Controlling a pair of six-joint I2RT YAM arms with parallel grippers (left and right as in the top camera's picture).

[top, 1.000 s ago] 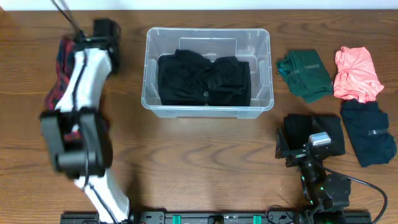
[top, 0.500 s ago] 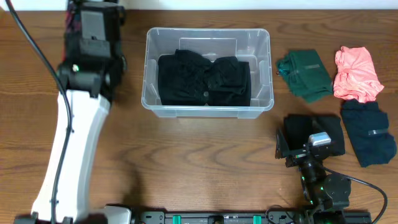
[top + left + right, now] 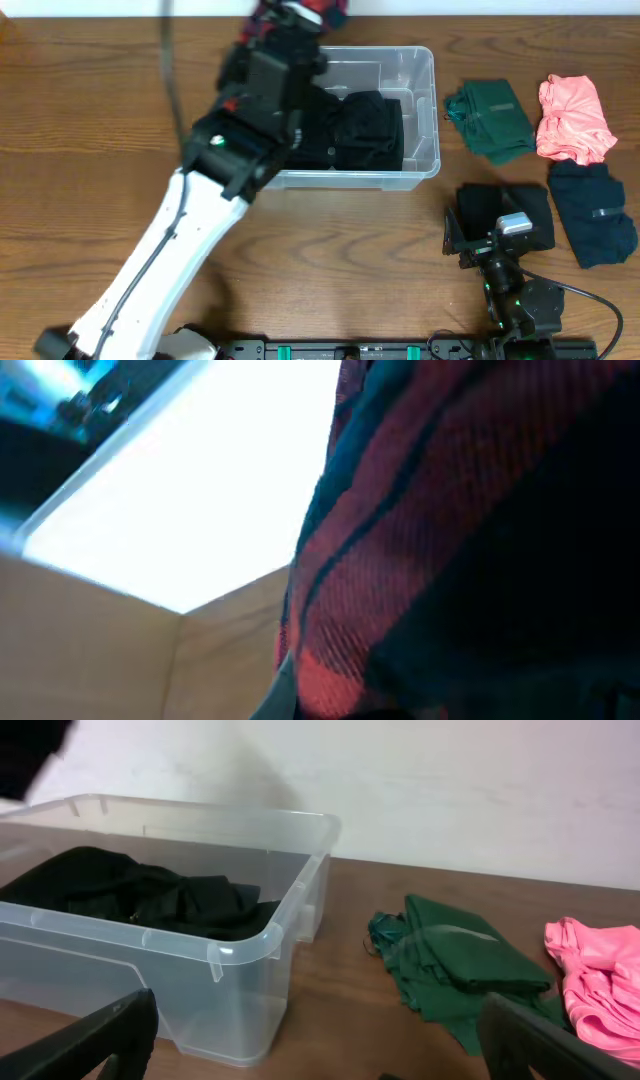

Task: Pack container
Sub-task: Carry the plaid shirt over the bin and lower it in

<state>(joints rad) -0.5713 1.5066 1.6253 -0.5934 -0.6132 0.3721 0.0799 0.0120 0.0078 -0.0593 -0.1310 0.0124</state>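
Observation:
The clear plastic container (image 3: 425, 110) stands at the back middle of the table with a black garment (image 3: 365, 125) lying in it. My left gripper (image 3: 295, 15) is over the container's back left rim, shut on a red plaid cloth (image 3: 328, 9). That cloth covers the right half of the left wrist view (image 3: 420, 510) and hides the fingers there. My right gripper (image 3: 500, 205) rests open and empty at the front right. In the right wrist view its gripper (image 3: 320, 1060) faces the container (image 3: 240, 945) and the black garment (image 3: 140, 890).
A folded green cloth (image 3: 492, 120), a pink cloth (image 3: 575, 120) and a dark navy cloth (image 3: 592, 210) lie right of the container. The green cloth (image 3: 450, 960) and pink cloth (image 3: 600, 970) also show in the right wrist view. My left arm crosses the container's left half.
My left arm has swung from the table's far left to the right, carrying the red plaid cloth to the container's back left rim. The right arm has not moved.

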